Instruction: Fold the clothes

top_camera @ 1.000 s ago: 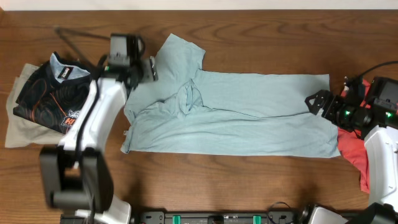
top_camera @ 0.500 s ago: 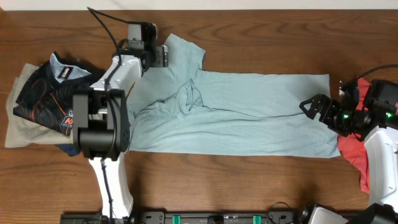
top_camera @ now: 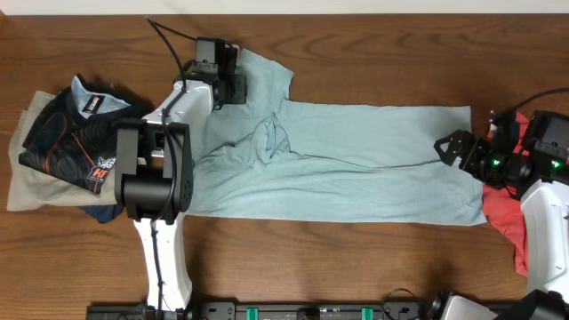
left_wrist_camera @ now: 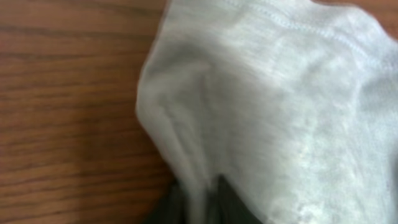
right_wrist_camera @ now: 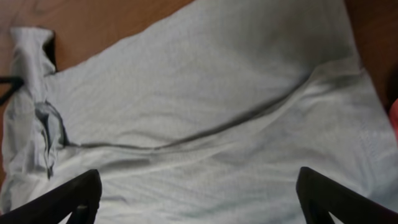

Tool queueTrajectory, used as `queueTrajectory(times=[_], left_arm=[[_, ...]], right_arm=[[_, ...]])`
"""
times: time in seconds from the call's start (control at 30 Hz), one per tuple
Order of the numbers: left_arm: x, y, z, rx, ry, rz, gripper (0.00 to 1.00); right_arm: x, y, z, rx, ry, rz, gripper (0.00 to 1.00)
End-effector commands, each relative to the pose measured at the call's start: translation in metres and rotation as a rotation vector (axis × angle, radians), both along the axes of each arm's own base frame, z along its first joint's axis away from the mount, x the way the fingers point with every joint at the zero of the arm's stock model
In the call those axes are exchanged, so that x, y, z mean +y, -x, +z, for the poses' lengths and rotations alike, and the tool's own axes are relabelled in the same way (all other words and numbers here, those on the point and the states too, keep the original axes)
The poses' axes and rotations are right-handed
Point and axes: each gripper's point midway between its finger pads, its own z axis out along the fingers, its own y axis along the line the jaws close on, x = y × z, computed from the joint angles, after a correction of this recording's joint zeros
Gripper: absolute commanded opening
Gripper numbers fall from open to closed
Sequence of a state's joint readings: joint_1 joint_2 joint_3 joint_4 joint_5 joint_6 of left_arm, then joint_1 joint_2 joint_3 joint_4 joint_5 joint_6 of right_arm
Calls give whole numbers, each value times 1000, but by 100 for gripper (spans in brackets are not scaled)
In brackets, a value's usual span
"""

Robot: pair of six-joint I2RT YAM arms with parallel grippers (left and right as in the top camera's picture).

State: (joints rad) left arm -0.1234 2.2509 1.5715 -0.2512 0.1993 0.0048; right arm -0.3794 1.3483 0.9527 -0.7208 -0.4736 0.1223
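T-shirt [top_camera: 356,169] lay flat across the middle of the bench [top_camera: 373,40], pale blue-grey, sleeve end left, hem right. Its outline matched the frames from a second earlier.

The change was all on the left arm. The left hand [top_camera: 233,78] had swung in from beside the sleeve [top_camera: 265,76] to that sleeve's outer edge. Its fingers [left_wrist_camera: 174,210] had gone from wide apart to pinched. The left wrist view showed a ridge of pale cloth running down between the dark fingers, so it read as gripping the T-shirt at the sleeve.

Right hand [top_camera: 442,148] had barely moved. It sat at the hem end, jaws wide, nothing in them.

Judgement: the grasp for the sleeve fold was made but the fold itself was not started, and the cloth was not lifted yet.

Coral-red garment [top_camera: 508,227] sat bunched at the right bench edge, partly under the right arm, unfolded.

Writing: the black top [top_camera: 62,133] at the left had a white neck label [top_camera: 89,103] and a white print [top_camera: 107,167] low on the front, both too small to read. Nothing legible on the T-shirt.
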Motion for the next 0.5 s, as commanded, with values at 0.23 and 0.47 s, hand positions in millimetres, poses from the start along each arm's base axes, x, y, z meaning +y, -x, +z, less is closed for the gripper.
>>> queueTrajectory(times=[0.23,0.47], left_arm=[[3,9,11,43,42,51,6],[0,24,36,80,78,68,6]], right_arm=[[-17,-18,-35,67,140,-24,70],[-43,-50,-58,58,296,-76,74]])
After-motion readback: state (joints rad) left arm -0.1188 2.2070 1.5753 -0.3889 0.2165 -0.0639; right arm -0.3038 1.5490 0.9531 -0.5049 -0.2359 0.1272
